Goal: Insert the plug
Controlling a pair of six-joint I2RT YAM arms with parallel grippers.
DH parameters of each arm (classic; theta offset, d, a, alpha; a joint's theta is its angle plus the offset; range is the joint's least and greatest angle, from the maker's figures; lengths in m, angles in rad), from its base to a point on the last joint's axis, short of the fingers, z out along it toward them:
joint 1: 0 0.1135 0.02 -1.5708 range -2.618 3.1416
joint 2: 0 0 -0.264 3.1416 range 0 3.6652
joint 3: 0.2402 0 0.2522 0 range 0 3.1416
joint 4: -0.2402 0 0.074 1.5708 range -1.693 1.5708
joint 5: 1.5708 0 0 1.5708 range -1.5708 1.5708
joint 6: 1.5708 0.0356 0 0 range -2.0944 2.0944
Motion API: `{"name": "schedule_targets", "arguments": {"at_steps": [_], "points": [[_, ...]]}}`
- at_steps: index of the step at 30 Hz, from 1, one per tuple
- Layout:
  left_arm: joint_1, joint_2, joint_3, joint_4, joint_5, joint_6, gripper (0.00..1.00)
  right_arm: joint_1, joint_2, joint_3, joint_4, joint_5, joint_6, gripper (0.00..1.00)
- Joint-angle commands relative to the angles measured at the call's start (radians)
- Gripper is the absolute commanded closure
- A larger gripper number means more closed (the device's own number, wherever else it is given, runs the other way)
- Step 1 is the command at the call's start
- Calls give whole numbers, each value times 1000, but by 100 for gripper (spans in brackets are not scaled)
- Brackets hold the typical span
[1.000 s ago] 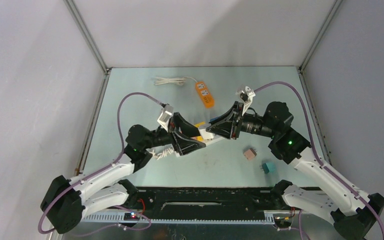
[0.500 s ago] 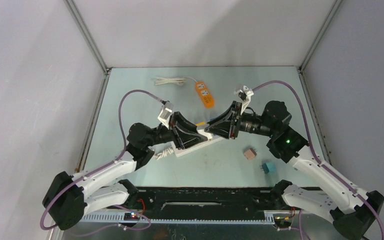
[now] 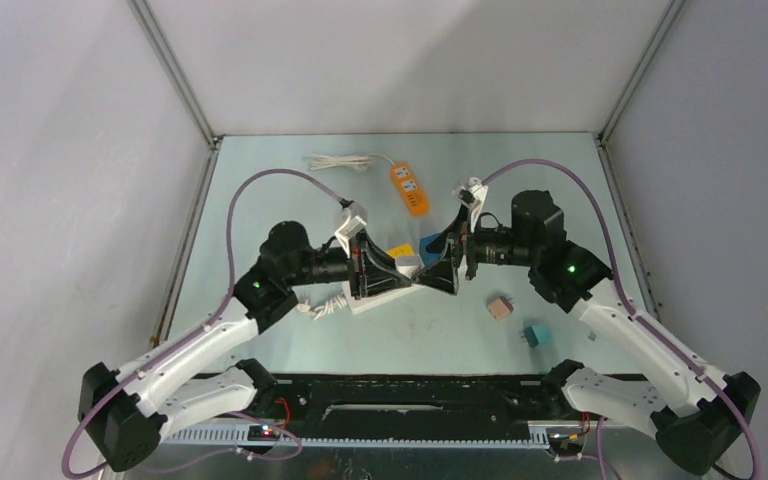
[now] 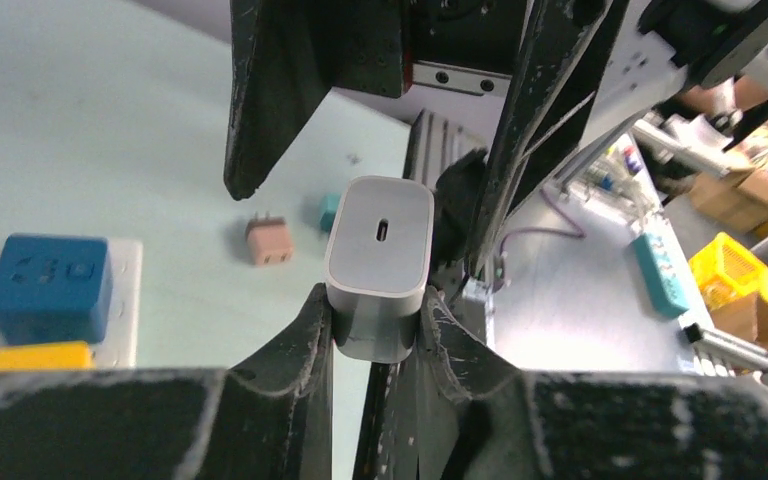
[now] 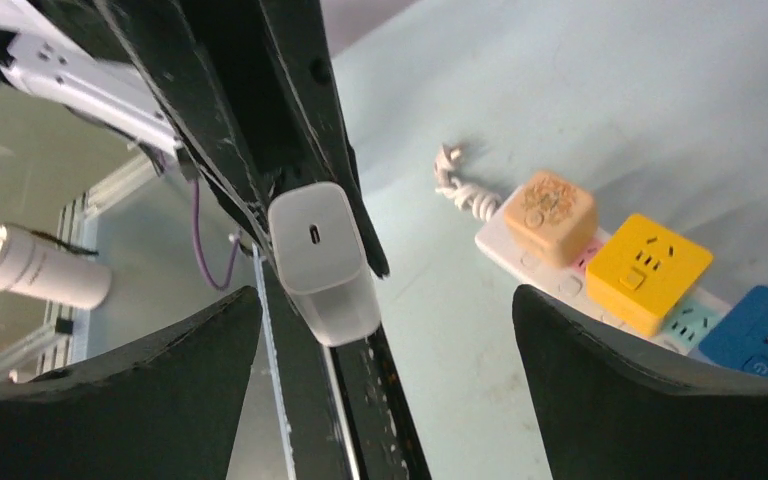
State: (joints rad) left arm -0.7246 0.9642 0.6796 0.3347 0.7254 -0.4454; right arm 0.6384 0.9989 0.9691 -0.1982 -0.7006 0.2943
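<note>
The plug (image 4: 378,265), a white charger block with a small slot in its end face, sits pinched between the two black fingers of my left gripper (image 4: 375,310), which is shut on it. In the right wrist view the same plug (image 5: 320,262) hangs between my right gripper's (image 5: 390,320) wide-apart fingers without touching either. From above, both grippers meet over the white power strip (image 3: 380,292), the left gripper (image 3: 400,268) facing the right gripper (image 3: 438,262). The plug's prongs are hidden.
The white strip (image 5: 505,250) carries a tan cube (image 5: 548,216), a yellow cube (image 5: 648,272) and a blue cube (image 5: 760,335). An orange power strip (image 3: 410,188) with a coiled cord lies further back. A pink plug (image 3: 500,308) and a teal plug (image 3: 536,335) lie at the right.
My right gripper has opened and let go of the plug. The left gripper has closed on it, and both wrists have sunk a little over the strip.
</note>
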Motion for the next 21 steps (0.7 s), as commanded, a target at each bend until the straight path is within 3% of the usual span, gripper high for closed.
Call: {"name": "schedule_targets", "arguments": {"at_steps": [1, 4, 8, 13, 21], "points": [[-6, -24, 188, -598, 11, 326, 100, -5, 58, 91, -187, -84, -125, 4], [-11, -3, 244, -839, 17, 439, 100, 9, 95, 102, -208, -154, -155, 3], [-20, 14, 252, -980, 46, 540, 100, 38, 140, 108, -206, -213, -181, 4], [-21, 19, 221, -974, 93, 570, 100, 82, 219, 107, -187, -261, -204, 16], [-21, 22, 202, -943, 121, 565, 100, 149, 321, 106, -107, -278, -183, 24]]}}
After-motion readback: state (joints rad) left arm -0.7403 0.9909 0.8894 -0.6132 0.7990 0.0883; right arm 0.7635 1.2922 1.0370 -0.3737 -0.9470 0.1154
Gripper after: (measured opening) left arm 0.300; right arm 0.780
